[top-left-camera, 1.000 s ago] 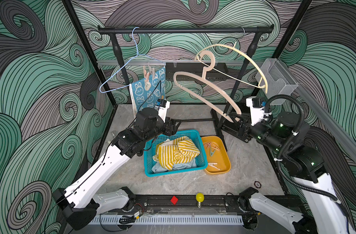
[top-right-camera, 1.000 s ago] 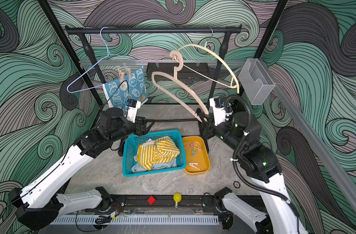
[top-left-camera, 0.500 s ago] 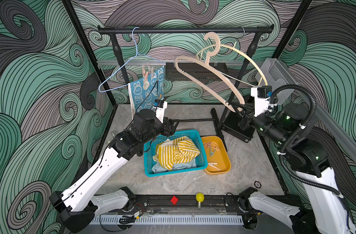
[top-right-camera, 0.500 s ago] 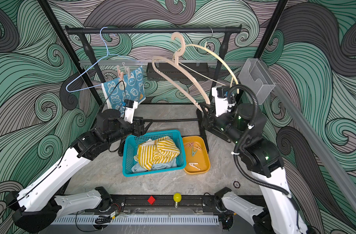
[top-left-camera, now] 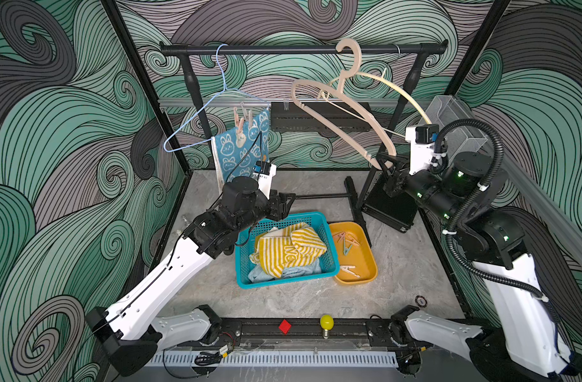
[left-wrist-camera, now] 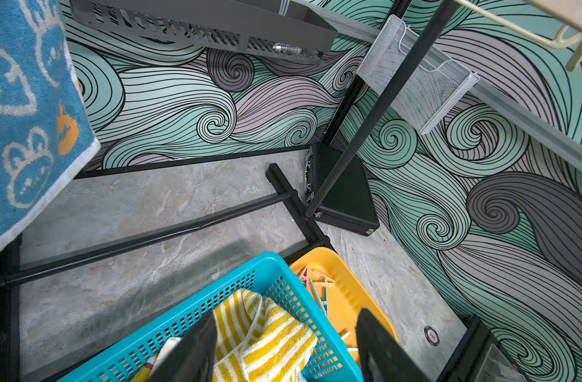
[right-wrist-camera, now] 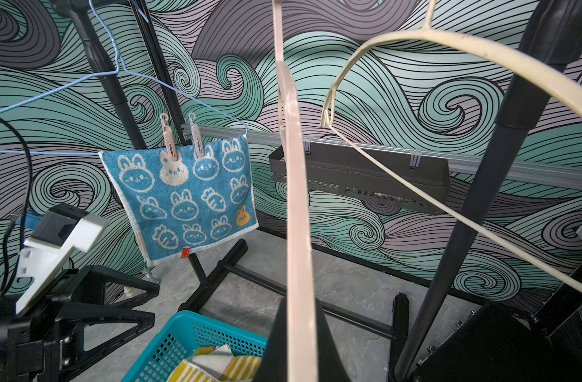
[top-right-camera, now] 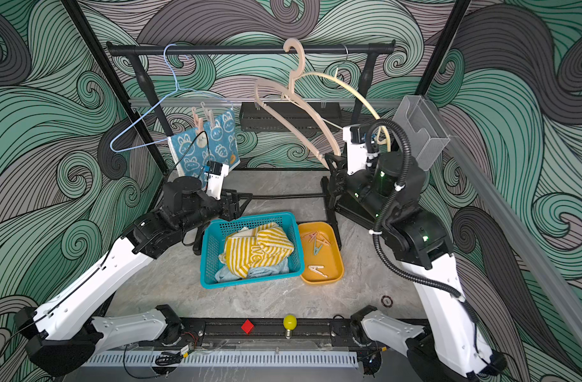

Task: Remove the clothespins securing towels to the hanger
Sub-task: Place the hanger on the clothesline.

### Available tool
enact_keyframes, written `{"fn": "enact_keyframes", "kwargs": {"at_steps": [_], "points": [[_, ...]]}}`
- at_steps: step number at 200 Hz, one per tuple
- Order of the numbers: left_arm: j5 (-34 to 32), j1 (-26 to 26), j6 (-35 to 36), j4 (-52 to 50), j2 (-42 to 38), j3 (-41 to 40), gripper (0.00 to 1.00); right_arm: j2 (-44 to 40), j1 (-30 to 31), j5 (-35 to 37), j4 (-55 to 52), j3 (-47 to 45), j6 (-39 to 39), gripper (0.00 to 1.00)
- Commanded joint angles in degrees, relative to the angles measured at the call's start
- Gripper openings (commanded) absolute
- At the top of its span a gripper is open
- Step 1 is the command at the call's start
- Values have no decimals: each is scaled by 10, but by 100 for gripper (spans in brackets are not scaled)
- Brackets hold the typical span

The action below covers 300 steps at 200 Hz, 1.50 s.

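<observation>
A teal-blue bunny towel (top-left-camera: 241, 150) (right-wrist-camera: 183, 195) hangs from a blue wire hanger (top-left-camera: 197, 112), pinned by two pink clothespins (top-left-camera: 241, 119) (right-wrist-camera: 170, 142). My right gripper (top-left-camera: 382, 165) (right-wrist-camera: 302, 330) is shut on the lower end of a pink plastic hanger (top-left-camera: 342, 112), whose hook sits up at the black rail (top-left-camera: 283, 50). My left gripper (top-left-camera: 284, 203) (left-wrist-camera: 284, 350) is open and holds nothing, just over the back left corner of the teal basket (top-left-camera: 284, 284). In the basket lie a yellow striped towel (top-left-camera: 289, 251) and a pale-blue towel (top-left-camera: 296, 269).
An orange tray (top-left-camera: 365, 244) with several loose clothespins (top-left-camera: 347, 244) stands right of the basket. A cream hanger (top-left-camera: 408, 96) hangs by the pink one. The rack's black floor bar (top-left-camera: 322, 195), a black case (top-left-camera: 388, 211) and a mesh holder (top-left-camera: 455, 122) crowd the back right.
My right arm has risen, lifting the pink hanger so that its hook has climbed to the rail. The left arm has shifted only slightly.
</observation>
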Motion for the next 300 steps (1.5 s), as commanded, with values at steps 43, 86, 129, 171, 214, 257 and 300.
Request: {"fn": "enact_keyframes", "kwargs": {"at_steps": [43, 86, 129, 171, 214, 257, 300], "points": [[6, -3, 5, 9, 1, 13, 65, 29, 8, 18, 21, 43, 6, 0], [6, -3, 4, 3, -3, 10, 65, 47, 11, 19, 19, 57, 7, 0], [6, -3, 3, 1, -3, 7, 65, 63, 14, 24, 17, 68, 5, 0], [3, -3, 4, -4, -7, 6, 65, 75, 16, 23, 19, 76, 4, 0], [-1, -3, 3, -5, -12, 0, 65, 84, 23, 23, 18, 78, 6, 0], [-3, -3, 2, -5, -14, -3, 65, 83, 29, 25, 21, 71, 9, 0], [-1, -3, 0, -8, -18, -4, 65, 82, 32, 30, 21, 64, 10, 0]]}}
